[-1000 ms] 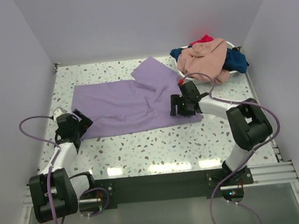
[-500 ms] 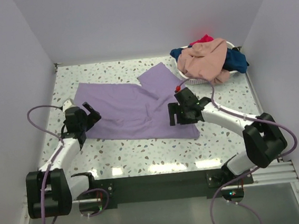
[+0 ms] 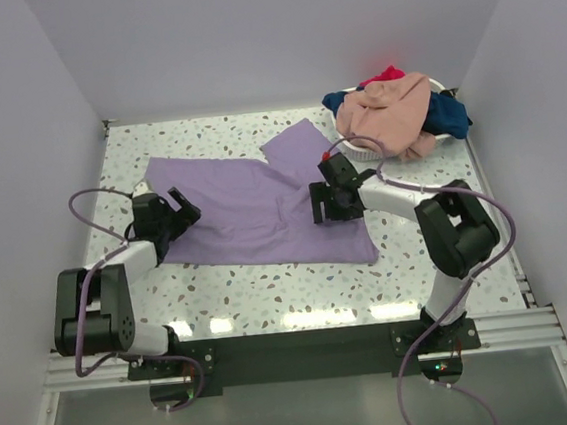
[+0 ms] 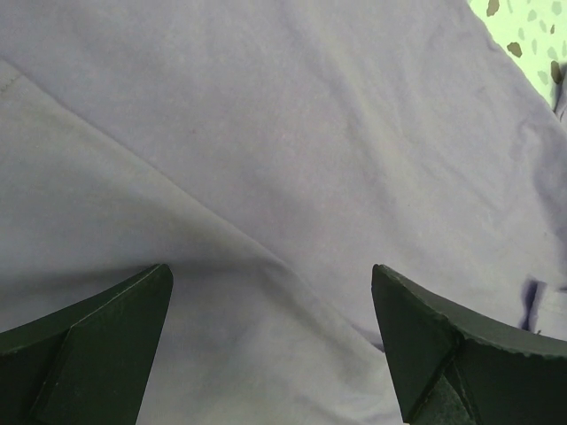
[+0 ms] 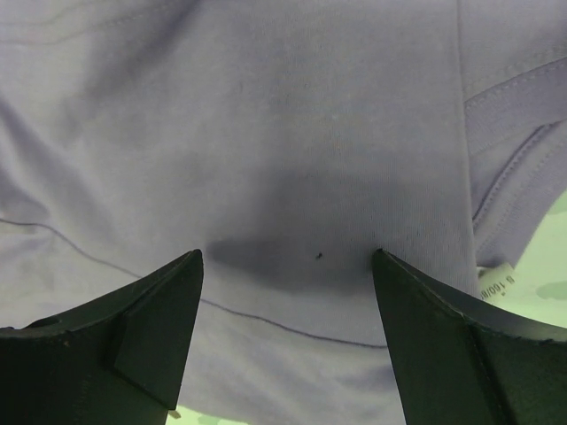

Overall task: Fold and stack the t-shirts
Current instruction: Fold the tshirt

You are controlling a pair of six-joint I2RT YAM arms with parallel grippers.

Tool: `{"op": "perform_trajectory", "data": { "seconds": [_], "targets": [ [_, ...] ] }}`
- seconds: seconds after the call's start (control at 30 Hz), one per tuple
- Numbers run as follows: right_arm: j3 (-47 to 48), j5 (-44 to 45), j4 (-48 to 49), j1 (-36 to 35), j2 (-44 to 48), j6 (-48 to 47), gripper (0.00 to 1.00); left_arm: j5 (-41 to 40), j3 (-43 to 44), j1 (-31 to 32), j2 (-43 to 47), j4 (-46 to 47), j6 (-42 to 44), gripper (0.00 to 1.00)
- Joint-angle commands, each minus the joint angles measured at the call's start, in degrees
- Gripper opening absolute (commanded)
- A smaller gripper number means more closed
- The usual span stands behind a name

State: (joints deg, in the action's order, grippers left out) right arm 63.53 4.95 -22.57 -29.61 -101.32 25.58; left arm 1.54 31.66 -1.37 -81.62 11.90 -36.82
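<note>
Purple shirt (image 3: 253,205): spread on the table (image 3: 270,284), unfolded. Your left gripper (image 3: 181,210) at its 9 o'clock edge and your right gripper (image 3: 319,205) at 3 o'clock: both wide open, empty, likely placed to take opposite sides.

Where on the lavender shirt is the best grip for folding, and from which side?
The shirt lies spread mostly flat on the table, so only its edges give a lip to pinch. Probably take the left and right edges, each gripper coming in at a slant. The left gripper and right gripper hang open over the fabric.
</note>
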Motion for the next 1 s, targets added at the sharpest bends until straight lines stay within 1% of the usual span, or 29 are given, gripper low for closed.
{"op": "perform_trajectory", "data": {
  "seconds": [0.0, 0.2, 0.43, 0.6, 0.7, 0.97],
  "targets": [
    [2.39, -0.64, 2.88, -0.01, -1.59, -1.15, 0.8, 0.39, 1.3, -0.48, -1.95, 4.45, 0.7, 1.0],
    [-2.0, -2.13, 2.79, -0.1, -1.25, 0.16, 0.8, -0.22, -1.5, -3.98, -2.84, 3.04, -0.62, 1.0],
    [-8.76, -2.75, 2.18, -2.47, 0.59, 2.01, 0.79, -0.4, -8.27, -8.56, 1.64, 2.43, -1.5, 1.0],
    [-12.28, -2.84, 2.44, -5.11, 2.09, 4.38, 0.79, -1.37, -12.93, -10.32, 8.75, 0.06, -1.68, 1.0],
    [-14.22, -3.1, 2.27, -6.69, 3.32, 5.53, 0.79, -4.26, -14.69, -10.32, 13.41, -2.49, -2.12, 1.0],
    [-20.37, -3.81, 2.0, -12.49, 7.71, 9.83, 0.8, -8.3, -17.24, -10.32, 23.87, -9.0, -4.4, 1.0]
  ]
}}
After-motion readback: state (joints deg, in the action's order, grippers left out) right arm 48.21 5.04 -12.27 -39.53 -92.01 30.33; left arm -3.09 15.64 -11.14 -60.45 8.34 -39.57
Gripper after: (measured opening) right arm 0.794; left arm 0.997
